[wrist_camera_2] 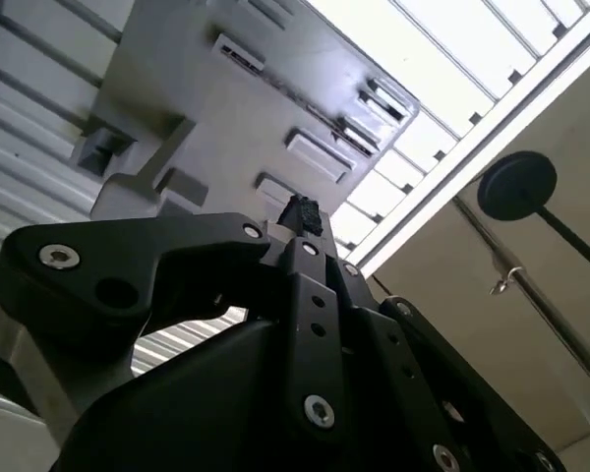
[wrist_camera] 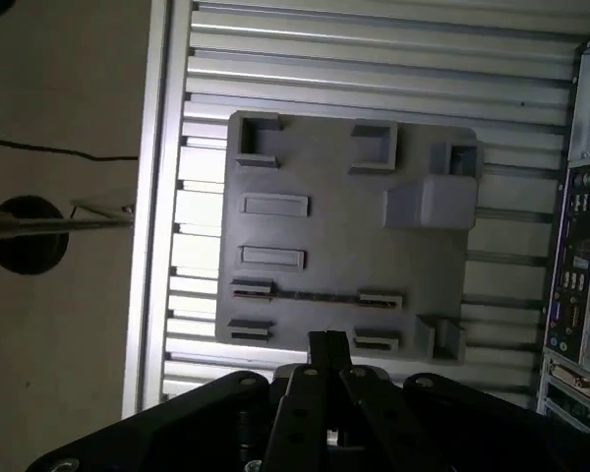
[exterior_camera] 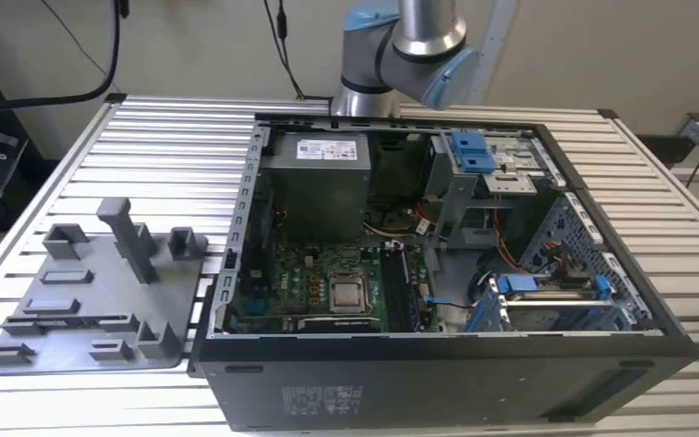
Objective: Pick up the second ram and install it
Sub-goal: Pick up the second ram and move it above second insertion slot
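Claw [wrist_camera: 327,342] is hovering closed and empty above the grey fixture plate [wrist_camera: 344,226] on the desk [wrist_camera: 374,59]. Second ram [wrist_camera: 315,295] is sitting edge-up in the plate's slots, untouched by the claw.

The fixture plate [exterior_camera: 83,300] was grey, the table [exterior_camera: 167,137] silver with ribbed stripes, the computer case [exterior_camera: 447,391] black like the gripper [wrist_camera: 327,340], the motherboard [exterior_camera: 313,282] green, the brackets [exterior_camera: 477,155] blue.

Second ram [wrist_camera: 315,295] — perhaps that sliver, too thin.
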Controlling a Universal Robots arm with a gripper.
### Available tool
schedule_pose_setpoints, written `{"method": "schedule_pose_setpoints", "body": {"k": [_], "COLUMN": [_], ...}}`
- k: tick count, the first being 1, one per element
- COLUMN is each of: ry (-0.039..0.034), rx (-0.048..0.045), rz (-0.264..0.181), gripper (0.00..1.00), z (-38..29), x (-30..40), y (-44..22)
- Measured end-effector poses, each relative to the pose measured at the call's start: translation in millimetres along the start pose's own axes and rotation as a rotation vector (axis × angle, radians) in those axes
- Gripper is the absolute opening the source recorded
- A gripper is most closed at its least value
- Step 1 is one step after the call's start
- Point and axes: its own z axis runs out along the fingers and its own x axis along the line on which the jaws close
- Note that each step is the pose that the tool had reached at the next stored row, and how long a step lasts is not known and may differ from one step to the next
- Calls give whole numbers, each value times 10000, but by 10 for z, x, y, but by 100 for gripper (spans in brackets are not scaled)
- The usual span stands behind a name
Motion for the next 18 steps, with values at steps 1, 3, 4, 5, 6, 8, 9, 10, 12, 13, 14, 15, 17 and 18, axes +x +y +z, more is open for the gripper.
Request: {"method": "schedule_pose_setpoints", "body": {"k": [1, 3, 4, 5, 6, 8, 9, 10, 12, 13, 14, 15, 17, 18], "ry": [8, 25, 34, 43, 52, 70, 78, 85, 98, 105, 112, 119, 130, 135], "rx": [1, 5, 6, 8, 9, 13, 14, 16, 18, 19, 21, 22, 24, 25], "rz": [-181, -540, -731, -899, -1096, -1454, -1619, -1773, -2054, -2193, -2344, -2471, -2710, -2810], "gripper": [11, 11, 11, 11, 11, 11, 11, 11, 11, 11, 11, 11, 11, 11], "z": [0, 0, 0, 0, 0, 0, 0, 0, 1, 1, 1, 1, 1, 1], "x": [0, 0, 0, 0, 0, 0, 0, 0, 0, 0, 0, 0, 0, 0], "y": [0, 0, 0, 0, 0, 0, 0, 0, 0, 0, 0, 0, 0, 0]}}
